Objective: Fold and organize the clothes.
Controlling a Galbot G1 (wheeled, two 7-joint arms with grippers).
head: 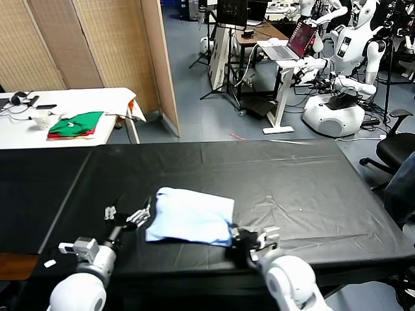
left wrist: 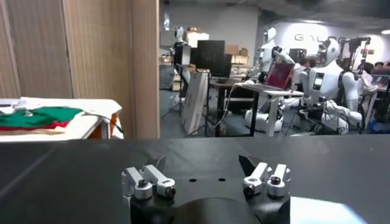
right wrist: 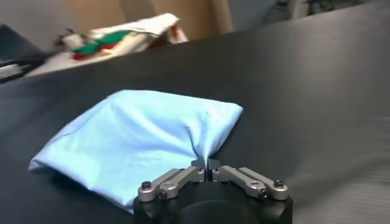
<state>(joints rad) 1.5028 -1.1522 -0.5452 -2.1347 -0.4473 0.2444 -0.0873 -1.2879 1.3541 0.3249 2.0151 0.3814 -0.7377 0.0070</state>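
Note:
The clothes, a pale blue T-shirt [head: 189, 216], lie folded on the black table near its front edge. My right gripper [head: 237, 234] sits at the shirt's front right corner, shut on a pinch of the blue fabric [right wrist: 206, 149], which puckers into folds at the fingertips [right wrist: 199, 164]. My left gripper [head: 131, 215] is held well above the table just left of the shirt, open, with nothing between its fingers [left wrist: 159, 172]. In the left wrist view a pale edge of the T-shirt [left wrist: 323, 213] shows beside the gripper [left wrist: 203, 164].
Black cloth covers the table [head: 298, 181]. A white side table [head: 71, 103] at the far left carries folded green-and-red garments [head: 76, 124]. Beyond stand wooden screens, desks, a laptop [head: 298, 40] and parked white robots [head: 343, 97].

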